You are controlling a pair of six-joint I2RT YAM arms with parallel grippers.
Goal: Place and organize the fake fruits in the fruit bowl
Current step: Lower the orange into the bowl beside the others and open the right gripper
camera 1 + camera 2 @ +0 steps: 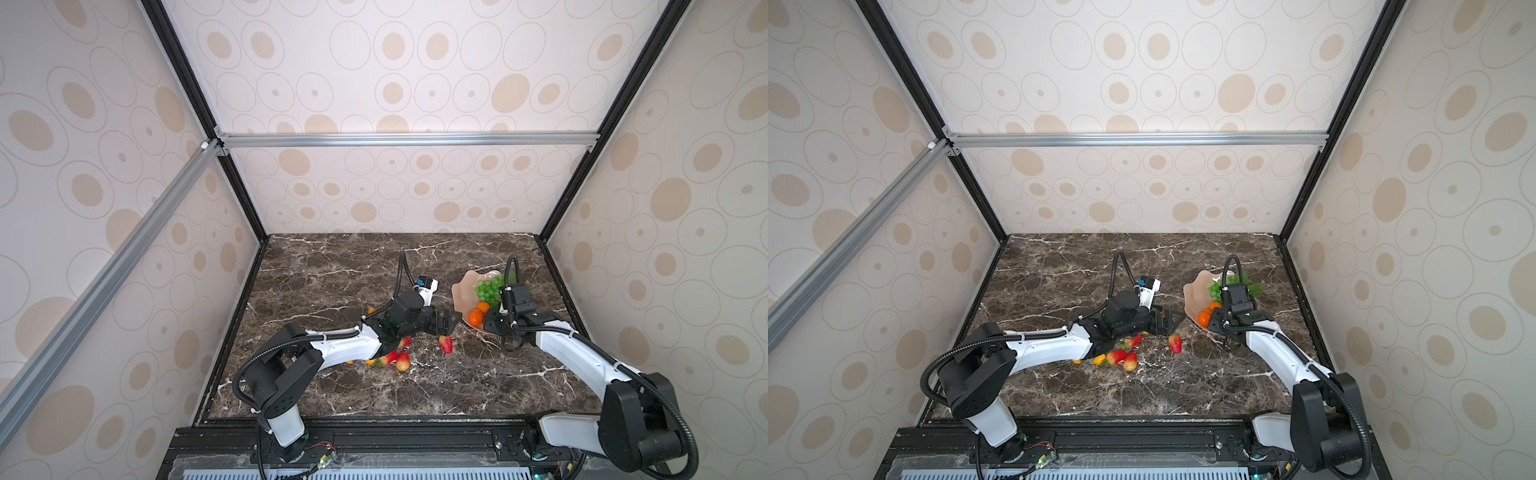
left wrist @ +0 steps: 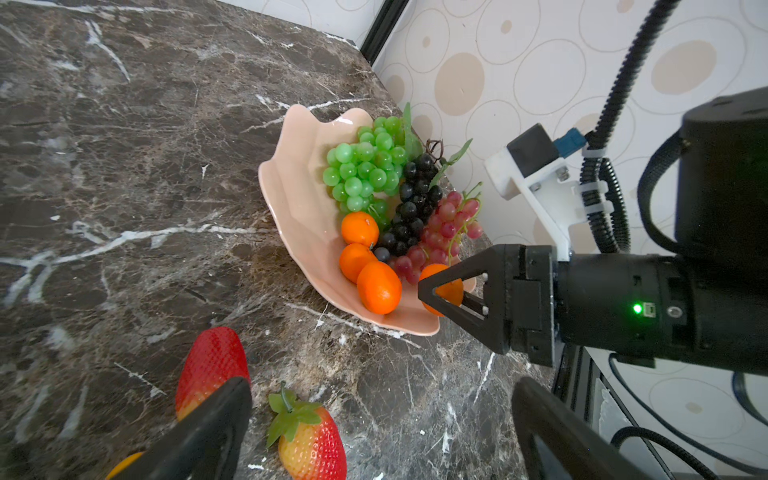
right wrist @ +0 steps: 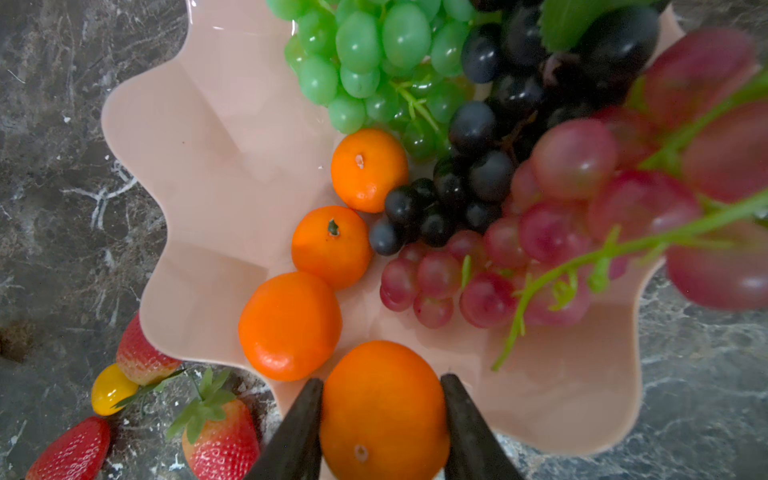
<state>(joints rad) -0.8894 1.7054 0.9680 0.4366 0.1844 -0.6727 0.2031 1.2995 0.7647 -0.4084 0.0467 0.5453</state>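
Note:
The pale pink fruit bowl (image 3: 216,145) (image 1: 467,286) holds green grapes (image 3: 374,50), dark grapes (image 3: 478,174), red grapes (image 3: 561,208) and three oranges (image 3: 330,245). My right gripper (image 3: 382,380) is shut on a fourth orange (image 3: 382,411) over the bowl's near rim. My left gripper (image 2: 380,386) (image 1: 451,322) hangs open just left of the bowl. A strawberry (image 2: 311,440) (image 1: 446,344) lies on the table beneath its spread fingers, untouched. A second strawberry (image 2: 212,365) shows partly behind one finger.
More strawberries (image 1: 397,359) (image 3: 70,453) and a small yellow oval fruit (image 3: 110,388) lie on the marble table under the left forearm. The bowl stands near the right wall (image 2: 498,83). My two grippers are close together at the bowl's near-left edge.

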